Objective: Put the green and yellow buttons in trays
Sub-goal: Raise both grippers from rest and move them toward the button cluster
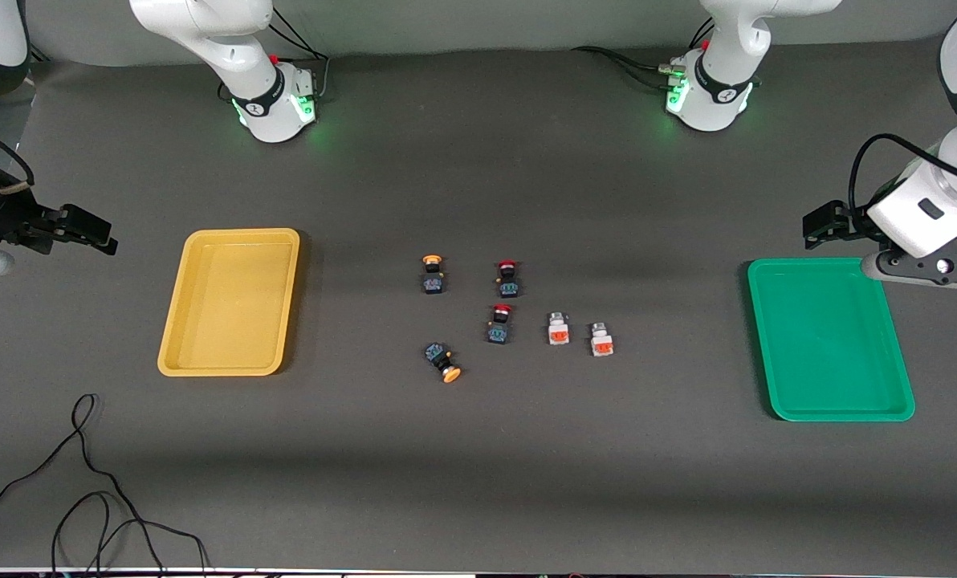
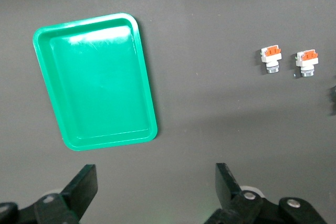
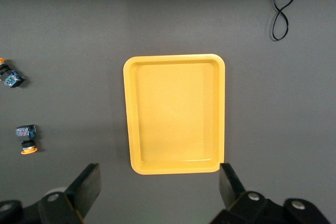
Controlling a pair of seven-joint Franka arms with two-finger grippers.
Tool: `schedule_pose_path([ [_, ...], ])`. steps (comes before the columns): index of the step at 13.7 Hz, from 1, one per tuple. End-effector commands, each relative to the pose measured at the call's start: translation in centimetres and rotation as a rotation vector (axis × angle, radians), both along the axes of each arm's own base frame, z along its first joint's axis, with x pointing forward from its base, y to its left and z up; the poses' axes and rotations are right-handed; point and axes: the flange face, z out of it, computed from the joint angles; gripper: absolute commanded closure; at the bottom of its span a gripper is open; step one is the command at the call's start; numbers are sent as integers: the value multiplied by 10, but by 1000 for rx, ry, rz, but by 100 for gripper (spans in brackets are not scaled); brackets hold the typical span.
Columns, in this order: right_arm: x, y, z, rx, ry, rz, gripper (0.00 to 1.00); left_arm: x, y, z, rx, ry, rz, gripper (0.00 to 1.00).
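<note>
Two dark switches with yellow-orange caps (image 1: pixel 433 273) (image 1: pixel 444 363) and two white switches with orange faces (image 1: pixel 558 329) (image 1: pixel 601 339) lie mid-table. The empty yellow tray (image 1: pixel 230 301) sits toward the right arm's end and the empty green tray (image 1: pixel 830 337) toward the left arm's end. My left gripper (image 1: pixel 820 224) hovers open and empty over the table beside the green tray. Its wrist view shows its gripper (image 2: pixel 156 190), the green tray (image 2: pixel 94 82) and the white switches (image 2: pixel 271 59). My right gripper (image 1: pixel 85 229) hovers open and empty beside the yellow tray (image 3: pixel 174 114). Its wrist view shows its gripper (image 3: pixel 157 187) and a yellow-capped switch (image 3: pixel 26 139).
Two dark switches with red caps (image 1: pixel 508 278) (image 1: pixel 500 323) lie among the task's switches. A loose black cable (image 1: pixel 85 482) lies near the table's front edge toward the right arm's end. The arm bases (image 1: pixel 274 100) (image 1: pixel 707 96) stand along the table's edge farthest from the front camera.
</note>
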Motion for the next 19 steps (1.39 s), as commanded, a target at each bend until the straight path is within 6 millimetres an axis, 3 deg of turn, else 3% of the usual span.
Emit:
schedule_pose_path([
  [1, -1, 2, 6, -9, -4, -7, 0, -3, 1, 3, -13, 7, -9, 0],
  [9, 4, 2, 8, -8, -9, -9, 0, -3, 1, 3, -11, 9, -8, 0],
  [11, 4, 12, 3, -8, 0, 11, 0, -3, 2, 3, -11, 9, -5, 0],
  [15, 14, 80, -13, -7, -9, 119, 0, -3, 0, 2, -12, 16, -7, 1],
  [19, 28, 159, -55, -4, -5, 225, 0, 5, -17, -13, -15, 24, -21, 1],
])
